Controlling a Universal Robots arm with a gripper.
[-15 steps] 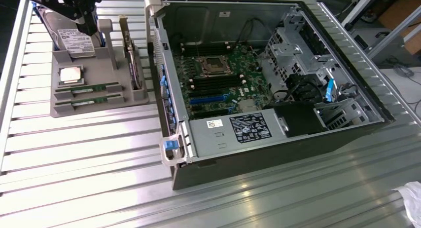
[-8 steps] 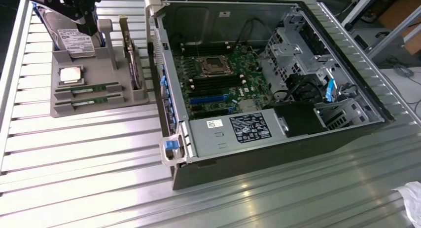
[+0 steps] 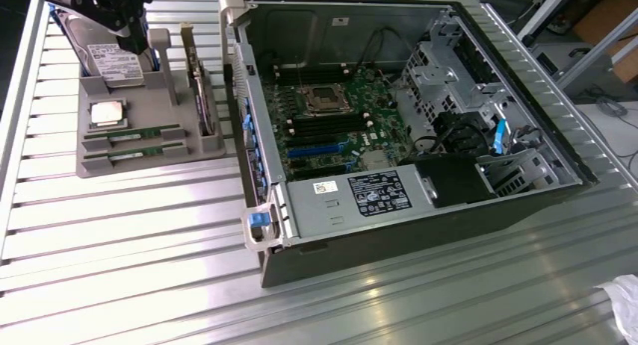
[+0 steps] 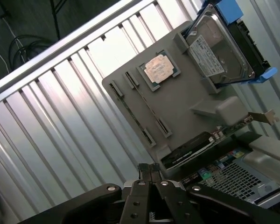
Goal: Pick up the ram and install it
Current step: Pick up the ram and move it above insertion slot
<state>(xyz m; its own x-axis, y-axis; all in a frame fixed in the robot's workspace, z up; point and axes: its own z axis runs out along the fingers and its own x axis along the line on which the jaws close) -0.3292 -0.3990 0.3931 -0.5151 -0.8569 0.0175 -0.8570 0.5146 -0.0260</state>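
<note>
The gripper (image 4: 149, 167) was clenched, its two fingers pressed flat together with nothing between them. In the exterior view the gripper (image 3: 130, 39) hung in the upper left of the frame, above the far end of a grey holder (image 3: 149, 162) and well apart from the green sticks. That holder lay on the slatted metal table (image 3: 149, 240), just beside the open computer case (image 3: 399, 237) on the exterior view's left. The ram stick (image 3: 125, 134) lay lengthwise in a slot at the holder's near end, and a second ram stick (image 3: 125, 152) lay parallel to it in the next slot toward the camera; both were untouched. From the wrist camera the ram stick (image 4: 147, 106) and the second ram stick (image 4: 130, 112) appeared edge-on as thin lines in their slots. A square silver processor (image 3: 107, 113) sat in a recess just behind them, and a hard drive (image 3: 104, 57) with a white label leaned at the holder's far end. Inside the case, the green motherboard (image 3: 329, 132) lay flat, with a power supply (image 3: 369, 196) at the near edge.
</note>
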